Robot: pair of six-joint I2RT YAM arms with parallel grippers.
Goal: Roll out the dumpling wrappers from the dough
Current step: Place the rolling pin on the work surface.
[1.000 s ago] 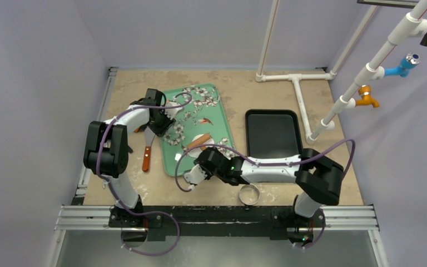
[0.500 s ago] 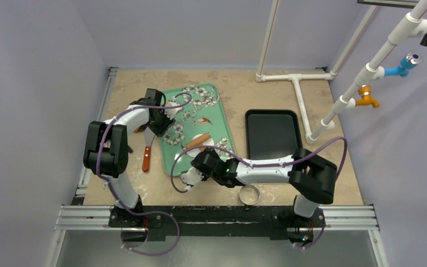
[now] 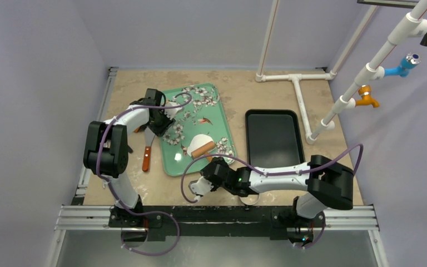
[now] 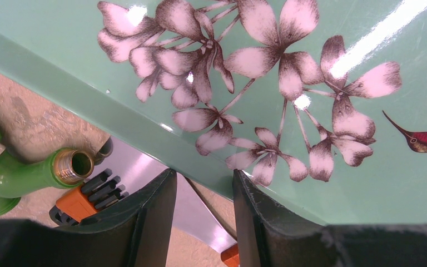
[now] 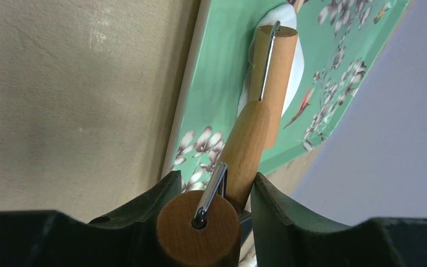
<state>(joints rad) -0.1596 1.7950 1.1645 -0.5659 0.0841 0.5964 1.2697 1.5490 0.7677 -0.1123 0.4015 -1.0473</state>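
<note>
Dough (image 5: 293, 67) lies pressed flat on the tray (image 5: 217, 83), well ahead of the right claw (image 5: 214, 188), under the far barrel of the roller (image 5: 246, 147). The roller's near end sits between that claw's fingers, which stand apart on either side of it; whether they pinch it I cannot tell. If the hold is loose, the roller could tip or skid off the dough, and the dough may stick to the barrel and lift. The tray's rim runs along the claw's left with table (image 5: 78, 83) beyond, so a stroke drifting that way would ride onto the rim. At the left wrist, the left claw (image 4: 203, 173) straddles the rim, one finger outside above a knife (image 4: 139, 161), one inside. Whether it clamps cannot be told, and an unpinched tray could slide under rolling. From above, a black tray (image 3: 272, 136) lies well apart from the right claw, and bare table shows beside that claw for drawing back.
</note>
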